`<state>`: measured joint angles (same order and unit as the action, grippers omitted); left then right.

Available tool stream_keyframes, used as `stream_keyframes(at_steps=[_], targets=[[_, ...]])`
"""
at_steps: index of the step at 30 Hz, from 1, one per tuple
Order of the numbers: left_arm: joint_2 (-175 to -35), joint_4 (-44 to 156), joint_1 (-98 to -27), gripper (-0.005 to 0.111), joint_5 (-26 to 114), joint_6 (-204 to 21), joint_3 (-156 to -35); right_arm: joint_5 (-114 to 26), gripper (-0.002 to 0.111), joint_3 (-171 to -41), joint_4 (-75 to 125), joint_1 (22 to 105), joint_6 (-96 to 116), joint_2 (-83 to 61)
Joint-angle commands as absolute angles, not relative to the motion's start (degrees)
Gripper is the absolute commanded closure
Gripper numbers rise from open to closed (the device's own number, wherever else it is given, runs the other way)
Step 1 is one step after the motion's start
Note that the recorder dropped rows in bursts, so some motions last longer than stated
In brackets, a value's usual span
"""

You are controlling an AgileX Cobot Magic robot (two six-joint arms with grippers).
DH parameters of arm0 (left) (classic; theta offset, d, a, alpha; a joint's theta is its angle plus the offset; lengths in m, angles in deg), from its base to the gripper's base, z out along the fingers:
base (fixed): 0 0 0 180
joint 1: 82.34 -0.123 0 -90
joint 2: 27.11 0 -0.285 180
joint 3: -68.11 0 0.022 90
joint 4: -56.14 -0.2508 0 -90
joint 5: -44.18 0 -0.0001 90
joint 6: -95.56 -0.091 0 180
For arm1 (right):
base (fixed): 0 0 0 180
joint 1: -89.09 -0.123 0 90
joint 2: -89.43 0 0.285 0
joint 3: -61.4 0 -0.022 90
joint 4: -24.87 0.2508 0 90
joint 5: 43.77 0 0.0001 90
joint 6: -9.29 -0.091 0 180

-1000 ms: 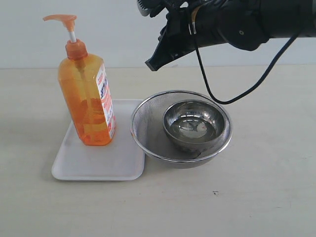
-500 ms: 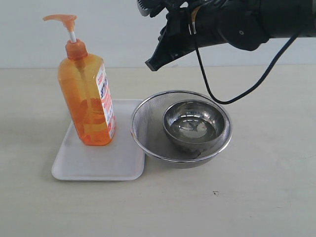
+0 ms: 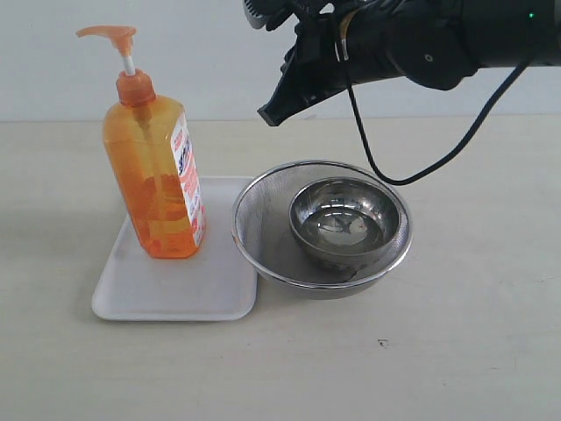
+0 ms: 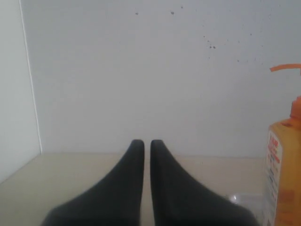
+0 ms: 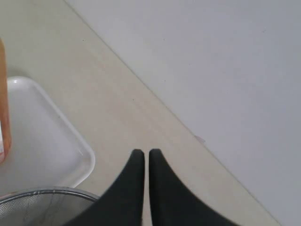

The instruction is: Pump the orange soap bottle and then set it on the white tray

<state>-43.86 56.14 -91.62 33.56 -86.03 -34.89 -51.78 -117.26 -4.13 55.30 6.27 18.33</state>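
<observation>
Only the left arm moves over the last second, out of the outside view: every frame of that view matches, so no right arm motion and no object shift. The orange soap bottle (image 3: 156,189) stands upright on the far half of the white tray (image 3: 175,298), pump head up on its stem, nobody touching it. The tray lies on the left part of the tabletop (image 3: 473,333), its right edge just beside a steel strainer (image 3: 254,230) with a metal bowl (image 3: 344,219) inside. The right gripper (image 3: 270,114) hangs in the air above the strainer's far rim, well apart from the bottle, fingers clenched on nothing. The left gripper (image 4: 142,142) is also closed and empty, with the bottle off to one side in its wrist view. Judgement: placement looks done, only the right arm stands still while the left is still moving; whether the pump was pressed can't be told here
</observation>
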Motion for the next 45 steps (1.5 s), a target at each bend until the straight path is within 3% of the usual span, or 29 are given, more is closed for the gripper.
stream_keyframes(at_steps=[1,10,27,45], targets=[[-43.6,56.8,-91.3,0.102,38.6,-85.3,-34.7,-51.3,0.108,-117.4,-4.1,55.5,6.4,17.7],[-34.9,56.9,-91.3,0.102,54.1,-81.4,-34.7,-51.3,0.108,-117.4,-4.1,55.5,6.4,17.7],[-34.9,60.2,-91.1,0.102,62.2,-81.4,-34.7,-50.8,0.108,-117.4,-4.1,55.5,6.4,17.7],[-34.9,60.2,-91.1,0.102,62.0,-85.7,-34.7,-50.8,0.108,-117.4,-4.1,55.5,6.4,17.7]])
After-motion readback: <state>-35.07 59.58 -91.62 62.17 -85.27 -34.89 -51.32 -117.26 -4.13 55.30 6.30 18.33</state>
